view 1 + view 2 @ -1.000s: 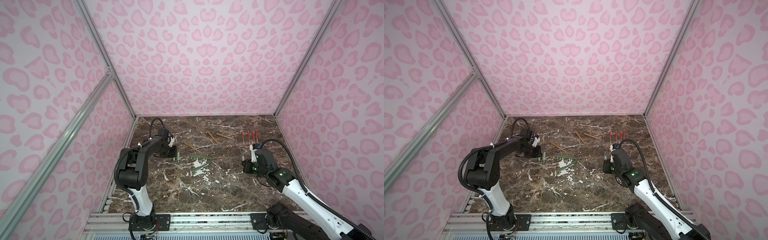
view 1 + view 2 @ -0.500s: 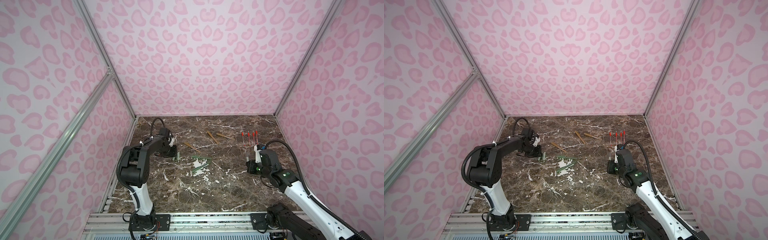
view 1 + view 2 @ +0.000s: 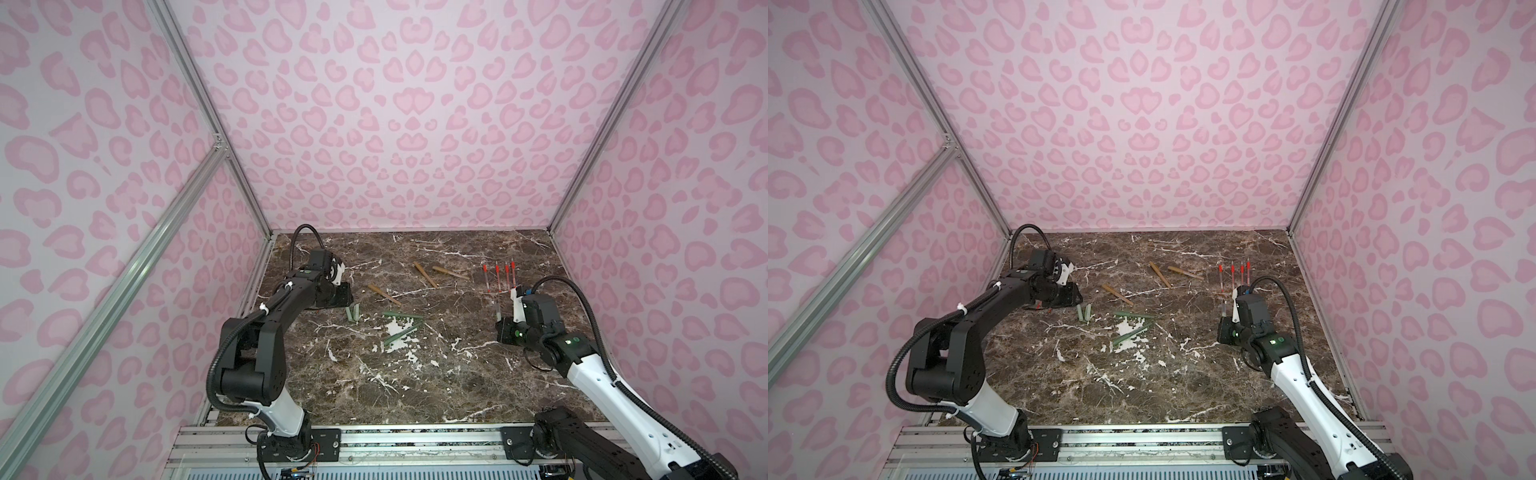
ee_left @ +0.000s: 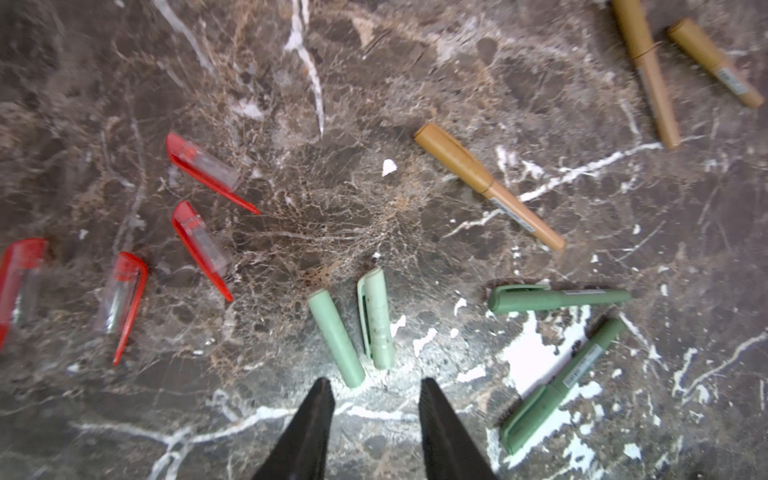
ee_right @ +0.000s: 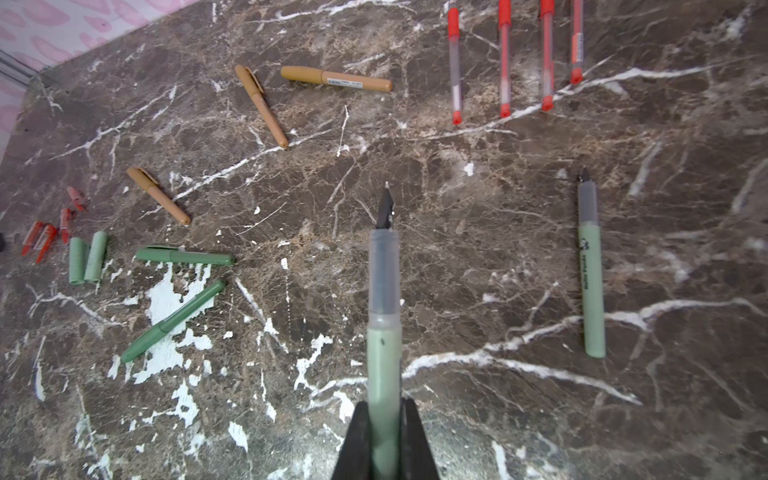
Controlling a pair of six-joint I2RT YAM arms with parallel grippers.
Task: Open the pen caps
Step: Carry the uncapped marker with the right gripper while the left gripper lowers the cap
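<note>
while the right gripper (image 5: 385, 403) clamps an uncapped green pen body (image 5: 384, 291) and the left gripper (image 4: 375, 384) hangs spread, empty, by loose pen caps (image 4: 376, 318) at left, those light, stiff, slick tubes likely suit a mid-length pinch.

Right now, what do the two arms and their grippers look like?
Both arms are black with a white link: left arm, right arm. A ribbed black cable loops over each wrist. Small green lights glow on the right arm. The left gripper and right gripper have tapered black fingers.
</note>
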